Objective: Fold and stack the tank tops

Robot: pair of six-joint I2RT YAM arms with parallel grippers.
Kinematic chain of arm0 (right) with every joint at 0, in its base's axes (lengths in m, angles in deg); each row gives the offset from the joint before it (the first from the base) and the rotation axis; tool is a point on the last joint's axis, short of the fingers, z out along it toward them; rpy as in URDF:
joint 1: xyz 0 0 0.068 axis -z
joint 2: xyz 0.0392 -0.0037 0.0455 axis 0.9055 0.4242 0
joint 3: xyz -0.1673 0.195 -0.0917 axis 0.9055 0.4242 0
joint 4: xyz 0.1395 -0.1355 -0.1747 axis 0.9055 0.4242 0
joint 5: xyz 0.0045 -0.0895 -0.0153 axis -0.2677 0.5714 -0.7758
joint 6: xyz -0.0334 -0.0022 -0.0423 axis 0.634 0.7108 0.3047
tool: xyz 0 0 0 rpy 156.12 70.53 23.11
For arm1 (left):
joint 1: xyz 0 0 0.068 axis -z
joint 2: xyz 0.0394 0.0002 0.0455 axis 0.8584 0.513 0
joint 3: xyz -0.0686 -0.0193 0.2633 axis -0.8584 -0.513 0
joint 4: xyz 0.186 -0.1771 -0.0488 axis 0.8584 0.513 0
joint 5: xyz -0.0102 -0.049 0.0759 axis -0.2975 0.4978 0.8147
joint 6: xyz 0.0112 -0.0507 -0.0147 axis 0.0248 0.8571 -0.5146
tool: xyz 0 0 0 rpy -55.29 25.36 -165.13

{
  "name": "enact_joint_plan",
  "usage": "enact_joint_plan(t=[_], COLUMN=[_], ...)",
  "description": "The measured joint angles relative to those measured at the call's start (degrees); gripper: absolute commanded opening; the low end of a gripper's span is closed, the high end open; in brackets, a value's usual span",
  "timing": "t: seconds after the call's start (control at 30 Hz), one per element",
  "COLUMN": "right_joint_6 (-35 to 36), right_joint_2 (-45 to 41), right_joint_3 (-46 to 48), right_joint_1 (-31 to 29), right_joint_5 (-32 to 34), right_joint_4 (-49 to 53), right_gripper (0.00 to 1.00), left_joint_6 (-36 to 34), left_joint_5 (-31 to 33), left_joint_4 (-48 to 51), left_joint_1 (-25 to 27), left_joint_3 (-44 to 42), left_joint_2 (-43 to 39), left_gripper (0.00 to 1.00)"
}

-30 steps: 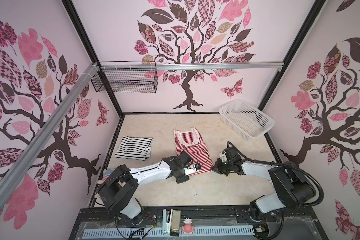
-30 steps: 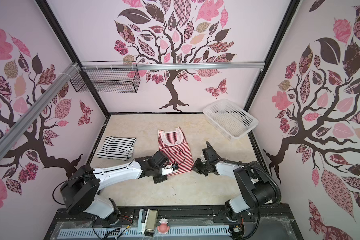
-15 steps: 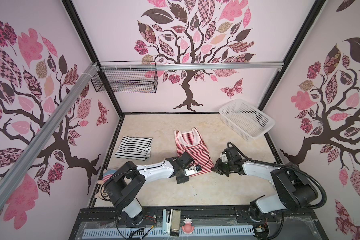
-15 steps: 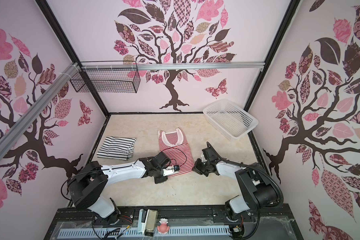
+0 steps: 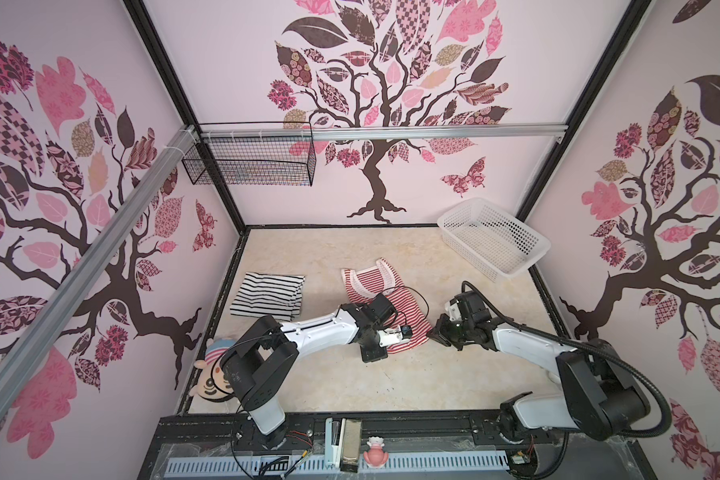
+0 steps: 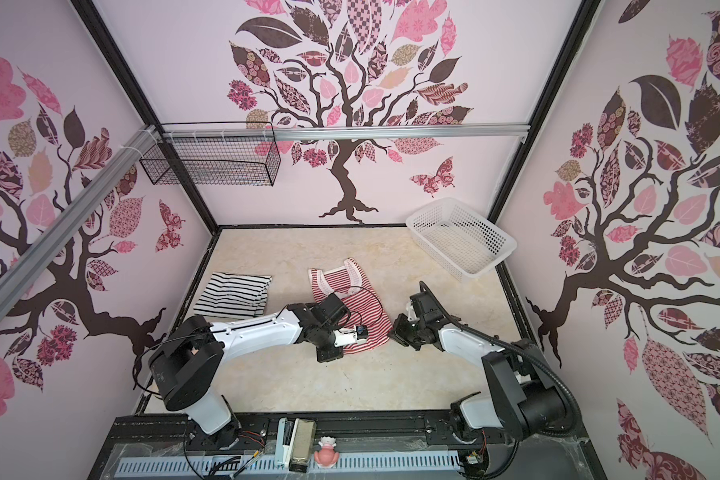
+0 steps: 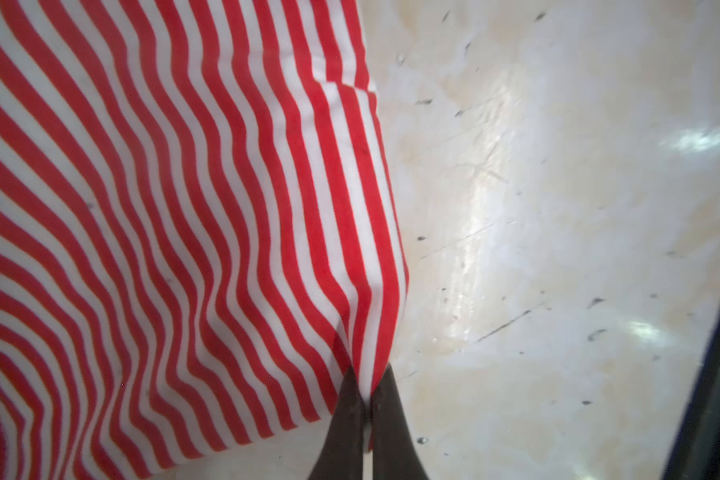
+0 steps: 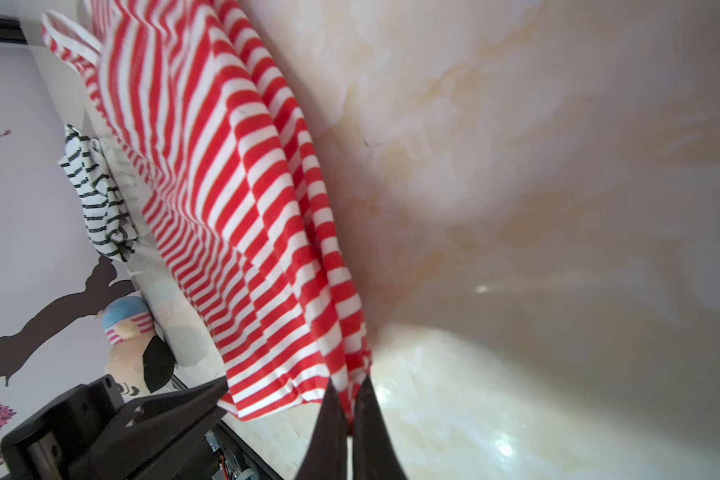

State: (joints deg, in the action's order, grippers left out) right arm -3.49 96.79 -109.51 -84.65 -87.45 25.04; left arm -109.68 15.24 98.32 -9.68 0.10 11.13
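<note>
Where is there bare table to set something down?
Widest: between the red-and-white tank top and the front rail. Also behind the black-and-white tank top, over to the white basket. Crowded: the red hem, pinched by left gripper and right gripper; corner with the plush doll.

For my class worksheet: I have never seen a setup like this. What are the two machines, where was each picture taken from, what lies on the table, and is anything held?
Two robot arms, left arm and right arm, stand at the near edge of the table. Two pictures look down from overhead; the two close-ups come from cameras on the wrists. On the table: a red-and-white tank top, a folded black-and-white tank top, a white basket, a plush doll. The left gripper and the right gripper are each shut on a near corner of the red-and-white tank top.
</note>
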Motion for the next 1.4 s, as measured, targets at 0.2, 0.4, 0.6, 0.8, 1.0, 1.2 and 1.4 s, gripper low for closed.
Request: enact_joint_plan(t=[0.2, 0.4, 0.6, 0.8, 1.0, 1.2, 1.4], right_joint_6=[2.38, 2.54, 2.84, 1.99, 1.97, 3.08, 4.90], right_joint_2=[-12.98, -25.46, -26.73, -20.24, -6.82, 9.38, 22.53], right_joint_3=[-2.01, -7.50, -15.28, -19.52, -23.17, -28.61, -36.46], right_joint_1=[1.33, 1.57, 1.57, 1.57, 1.90, 1.95, 1.64], right_joint_5=[2.25, 7.30, 8.31, 6.88, 5.18, 3.26, 0.48], right_joint_4=[11.80, 24.61, 32.79, 31.17, 22.86, 16.52, 14.86], right_gripper=[0.00, 0.00, 0.00, 0.00, 0.00, 0.00, 0.01], left_joint_6=[0.17, 1.31, 2.58, 5.03, 6.16, 4.59, 3.56], left_joint_5=[-11.10, -22.71, -32.04, -35.36, -35.93, -34.91, -33.03], left_joint_4=[8.11, 14.56, 17.11, 15.28, 13.14, 12.59, 11.56], left_joint_1=[1.42, 5.99, 6.97, 2.45, -9.05, -17.40, -20.63], left_joint_3=[8.48, 13.94, 17.11, 15.58, 12.85, 12.87, 11.69], left_joint_2=[0.26, 0.26, -0.02, -3.30, -3.52, 3.34, 6.69], left_gripper=[0.00, 0.00, 0.00, 0.00, 0.00, 0.00, 0.00])
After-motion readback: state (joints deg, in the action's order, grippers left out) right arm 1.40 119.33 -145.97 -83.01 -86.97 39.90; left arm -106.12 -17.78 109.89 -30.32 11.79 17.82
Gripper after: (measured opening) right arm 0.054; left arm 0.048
